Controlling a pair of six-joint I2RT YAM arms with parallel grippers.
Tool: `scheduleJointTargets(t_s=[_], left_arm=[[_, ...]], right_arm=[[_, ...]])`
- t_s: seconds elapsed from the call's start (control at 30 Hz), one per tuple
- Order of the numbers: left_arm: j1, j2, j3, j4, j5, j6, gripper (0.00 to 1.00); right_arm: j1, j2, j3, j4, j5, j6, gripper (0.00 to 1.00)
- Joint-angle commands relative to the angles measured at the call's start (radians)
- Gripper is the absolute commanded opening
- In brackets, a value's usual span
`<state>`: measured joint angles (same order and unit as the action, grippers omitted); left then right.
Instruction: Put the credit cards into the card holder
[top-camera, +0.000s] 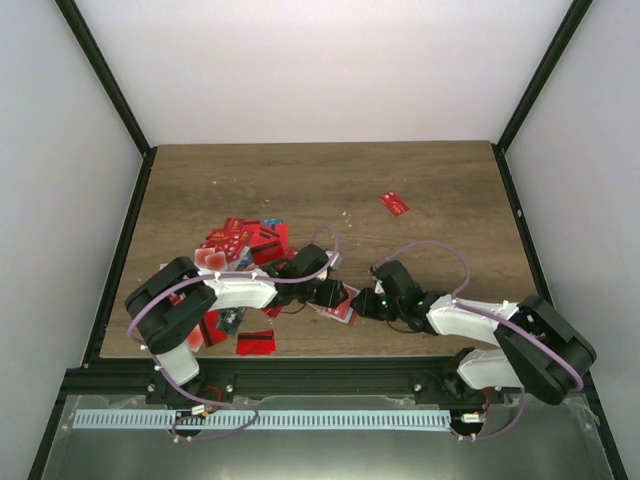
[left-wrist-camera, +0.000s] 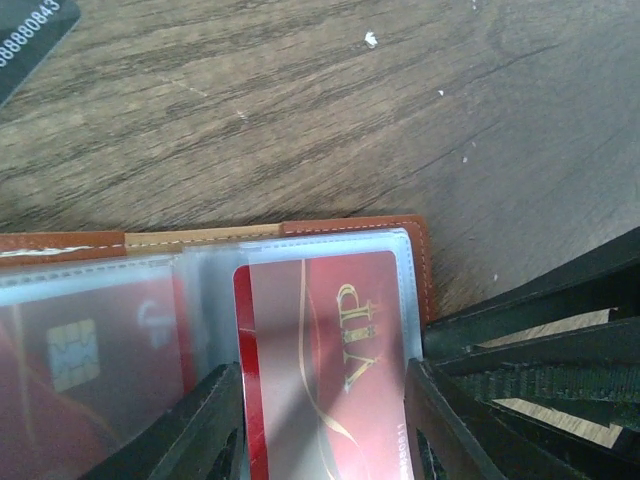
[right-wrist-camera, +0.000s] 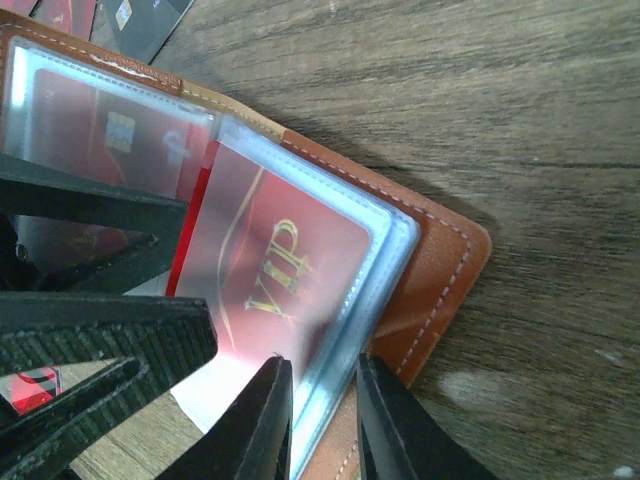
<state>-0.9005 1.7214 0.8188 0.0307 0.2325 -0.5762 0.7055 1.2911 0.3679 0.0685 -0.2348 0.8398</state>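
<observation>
The card holder is lying open on the table, near the near edge and about midway across, between the two arms. A red VIP card is sitting most of the way inside one of its clear sleeves, and the neighbouring pocket is already holding a chip card.

So the step in hand looks like the last of one insertion, with the card being seated home. The left gripper is straddling that card with its fingers about half spread, one against each long edge, and appears to be holding it. The right gripper is standing with fingers narrow, pinching the edge of the sleeve and steadying the holder against the push.

The next move is likely calling for a short, straight push along the sleeve while the right fingers are keeping hold. After that the left fingers should let go without dragging the card back out.

Further out, the heap of credit cards is waiting just left of the holder and farther back, with one red card lying nearer on the left. A stray red card is sitting well apart toward the far right. Much of the task seems to be remaining.
</observation>
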Motion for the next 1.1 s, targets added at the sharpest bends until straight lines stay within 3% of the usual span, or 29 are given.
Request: scheduleJointTargets(t_s=[0.0,0.13,0.37,0.6,0.87,1.07], left_arm=[[-0.022,-0.007,-0.002,0.053,0.061,-0.006,0.46],[-0.025,-0.010,0.002,0.052,0.074,0.004,0.46],[-0.025,-0.093,-0.004,-0.062,-0.075,0.016,0.48],[-0.026,-0.175,-0.017,-0.114,-0.090,0.052,0.47],[-0.025,-0.114,-0.014,-0.089,-0.050,0.073,0.14],[-0.025,-0.072,-0.019,-0.062,-0.039,0.068,0.04]], right_arm=[[0.002,0.014,0.035,-0.049,0.041,-0.031,0.21],[0.000,-0.002,0.054,-0.075,0.054,-0.051,0.21],[0.000,-0.082,0.057,-0.145,0.081,-0.081,0.22],[-0.001,-0.150,0.036,-0.149,0.041,-0.077,0.26],[-0.001,-0.161,0.035,-0.139,0.023,-0.063,0.28],[-0.001,-0.173,0.035,-0.153,0.042,-0.055,0.28]])
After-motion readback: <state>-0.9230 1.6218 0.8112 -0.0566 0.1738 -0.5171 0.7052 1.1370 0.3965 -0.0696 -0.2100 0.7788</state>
